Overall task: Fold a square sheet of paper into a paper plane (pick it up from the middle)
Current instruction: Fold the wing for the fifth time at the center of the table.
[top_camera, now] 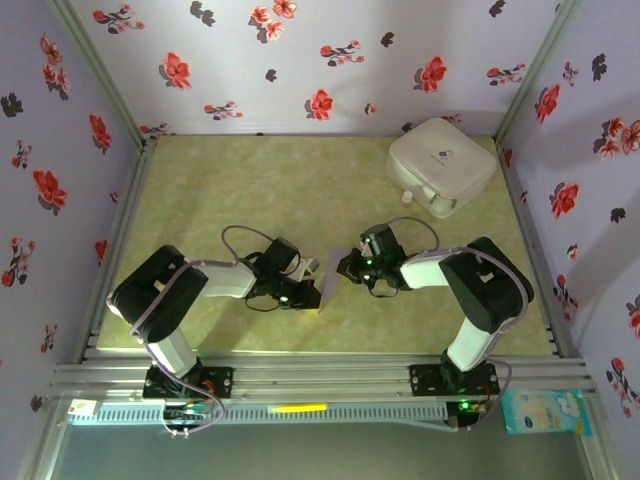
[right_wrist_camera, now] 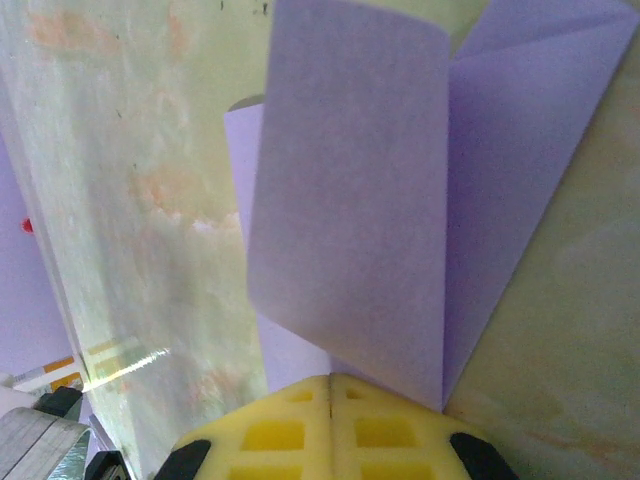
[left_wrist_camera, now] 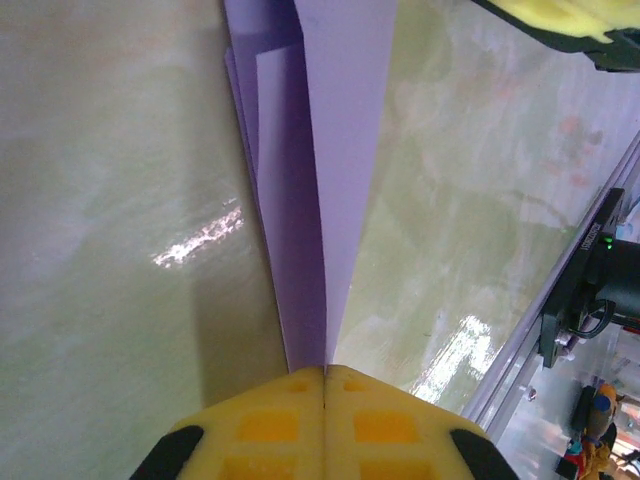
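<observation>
- Flowered wallpaper, pale with red and dark blossoms, closes in three sides of a table covered with a green-yellow marbled mat point(top_camera: 250, 190).
- A white rounded box point(top_camera: 441, 165) sits in the far right corner of the mat, with a small white object point(top_camera: 407, 198) just beside its near left edge. Both are well apart from the arms.
- A pale blue packet point(top_camera: 545, 410) lies outside the metal rail at the near right.
- The mat between the box and the grippers is bare, so nothing stands in the way of either arm.
- The sheet of paper point(top_camera: 328, 275) is near the middle of the mat, between the two grippers, and is already folded into several layers.
- The left gripper point(top_camera: 305, 292) has its yellow fingers point(left_wrist_camera: 270, 425) pressed together on the near end of the sheet of paper point(left_wrist_camera: 330, 180). In the left wrist view the paper runs straight away from the fingertips as a long narrow strip, its layers stacked edge-on.
- The right gripper point(top_camera: 348, 268) also has its yellow fingers point(right_wrist_camera: 270, 435) clamped together on the sheet of paper point(right_wrist_camera: 380, 200). In the right wrist view two flaps spread upward in a V from a crease that comes down to the fingertips.
- In the top view the paper's long side runs roughly far-to-near, a little tilted. Whether it touches the mat cannot be told.
</observation>
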Action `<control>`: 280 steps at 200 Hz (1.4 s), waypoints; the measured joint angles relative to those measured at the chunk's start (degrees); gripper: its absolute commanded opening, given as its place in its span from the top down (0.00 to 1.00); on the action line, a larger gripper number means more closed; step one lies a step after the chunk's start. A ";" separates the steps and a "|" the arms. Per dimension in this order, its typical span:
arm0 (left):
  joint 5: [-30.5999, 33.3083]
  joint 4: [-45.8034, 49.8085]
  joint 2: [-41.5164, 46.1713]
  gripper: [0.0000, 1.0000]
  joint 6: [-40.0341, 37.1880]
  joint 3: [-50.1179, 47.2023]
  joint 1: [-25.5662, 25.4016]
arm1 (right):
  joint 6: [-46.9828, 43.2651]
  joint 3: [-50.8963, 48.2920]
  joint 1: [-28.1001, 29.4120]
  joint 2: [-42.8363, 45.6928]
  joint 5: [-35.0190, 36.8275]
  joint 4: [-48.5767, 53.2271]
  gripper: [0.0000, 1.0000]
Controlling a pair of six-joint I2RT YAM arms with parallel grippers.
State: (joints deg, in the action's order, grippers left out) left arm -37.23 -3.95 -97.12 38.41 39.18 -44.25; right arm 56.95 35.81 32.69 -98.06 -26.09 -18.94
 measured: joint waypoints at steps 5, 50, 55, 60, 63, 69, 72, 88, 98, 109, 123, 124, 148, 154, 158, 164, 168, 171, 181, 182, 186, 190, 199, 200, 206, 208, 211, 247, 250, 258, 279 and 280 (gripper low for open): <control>0.07 0.31 0.22 0.94 -0.04 0.00 0.00 | 0.00 0.00 0.00 0.00 0.04 0.02 0.98; 0.83 1.36 1.99 0.88 -0.17 -0.48 -0.07 | 0.00 0.15 0.09 0.00 0.13 0.39 0.98; 0.79 1.68 2.40 0.85 -0.26 -0.68 -0.07 | 0.00 0.15 0.11 0.00 0.15 0.39 0.98; 0.79 1.95 2.99 0.83 -0.07 -1.11 -0.09 | 0.00 0.20 0.11 0.00 0.15 0.42 0.98; 0.79 2.21 3.43 0.82 -0.09 -1.38 -0.15 | 0.00 0.20 0.11 0.00 0.15 0.42 0.98; 0.76 2.69 4.33 0.80 0.04 -1.92 -0.17 | 0.00 0.20 0.11 0.00 0.17 0.44 0.98; 0.79 2.91 4.74 0.80 0.28 -2.16 -0.20 | 0.00 0.20 0.11 0.00 0.17 0.44 0.98; 0.83 4.46 7.26 0.77 0.22 -2.73 -0.28 | 0.00 0.20 0.11 0.00 0.17 0.44 0.98; 1.03 5.07 8.57 0.76 0.22 -2.71 -0.28 | 0.00 0.24 0.11 0.00 0.17 0.57 0.98; 1.62 5.92 9.79 0.76 0.20 -2.54 -0.28 | 0.00 0.26 0.11 0.00 0.20 0.59 0.98; 2.80 6.80 11.30 0.78 0.31 -2.25 -0.26 | 0.00 0.31 0.11 0.00 0.20 0.66 0.98; 2.84 6.82 11.37 0.78 0.33 -2.23 -0.26 | 0.00 0.31 0.11 0.00 0.20 0.66 0.98; 3.82 7.06 13.09 0.86 1.49 -0.26 -0.11 | 0.00 0.37 0.13 0.00 0.22 0.81 0.98; 3.82 6.99 13.07 0.87 1.75 0.61 -0.11 | 0.00 0.42 0.15 0.00 0.24 0.85 0.98; 3.76 6.84 12.87 0.88 1.92 1.42 -0.11 | 0.00 0.46 0.22 0.00 0.31 0.90 0.98; 3.54 6.25 12.41 0.89 2.25 2.60 -0.11 | 0.00 0.48 0.22 0.00 0.37 0.94 0.98; 3.45 5.79 12.09 0.89 2.40 3.28 -0.11 | 0.00 0.50 0.22 0.00 0.37 0.96 0.98; 3.26 5.35 11.56 0.90 2.67 3.98 -0.11 | 0.00 0.50 0.22 0.00 0.37 1.01 0.98; 2.93 4.15 9.92 0.90 3.23 5.86 -0.13 | 0.00 0.55 0.22 0.00 0.39 1.05 0.98; 2.93 4.02 9.77 0.91 3.28 5.99 -0.13 | 0.00 0.55 0.22 0.00 0.39 1.05 0.98; 2.78 3.54 8.98 0.91 3.45 6.69 -0.22 | 0.00 0.57 0.22 0.00 0.37 1.07 0.98; 2.71 3.13 8.13 0.91 3.65 7.28 -0.24 | 0.00 0.57 0.22 0.00 0.39 1.09 0.98; 2.69 2.36 6.56 0.91 3.96 8.20 -0.28 | 0.00 0.57 0.24 0.00 0.39 1.09 0.98; 2.67 2.23 6.29 0.91 4.00 8.33 -0.28 | 0.00 0.57 0.24 0.00 0.39 1.09 0.98; 2.69 1.92 5.27 0.92 4.31 8.74 -0.39 | 0.00 0.59 0.26 0.00 0.42 1.14 0.98; 2.67 1.81 4.94 0.92 4.42 8.87 -0.39 | 0.00 0.59 0.26 0.00 0.44 1.16 0.98; 2.69 1.68 4.39 0.92 4.55 9.03 -0.42 | 0.00 0.61 0.26 0.00 0.46 1.20 0.98; 2.73 1.42 -0.72 0.91 4.76 10.69 -1.11 | 0.00 0.90 0.33 0.00 0.61 1.70 0.98; 2.75 1.40 -1.05 0.91 4.76 10.82 -1.18 | 0.00 0.90 0.33 0.00 0.61 1.73 0.98; 2.75 1.38 -1.90 0.91 4.76 11.30 -1.38 | 0.00 0.90 0.33 0.00 0.61 1.73 0.98; 2.78 1.36 -3.45 0.91 4.74 12.20 -1.79 | 0.00 0.90 0.33 0.00 0.61 1.73 0.98; 2.78 1.36 -3.50 0.91 4.72 12.24 -1.79 | 0.00 0.90 0.31 0.00 0.63 1.73 0.98</control>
State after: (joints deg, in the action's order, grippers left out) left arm -34.46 -2.59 -100.62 43.13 51.42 -46.04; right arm 56.95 36.71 32.99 -98.06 -25.45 -17.21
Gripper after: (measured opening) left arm 0.095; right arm 0.046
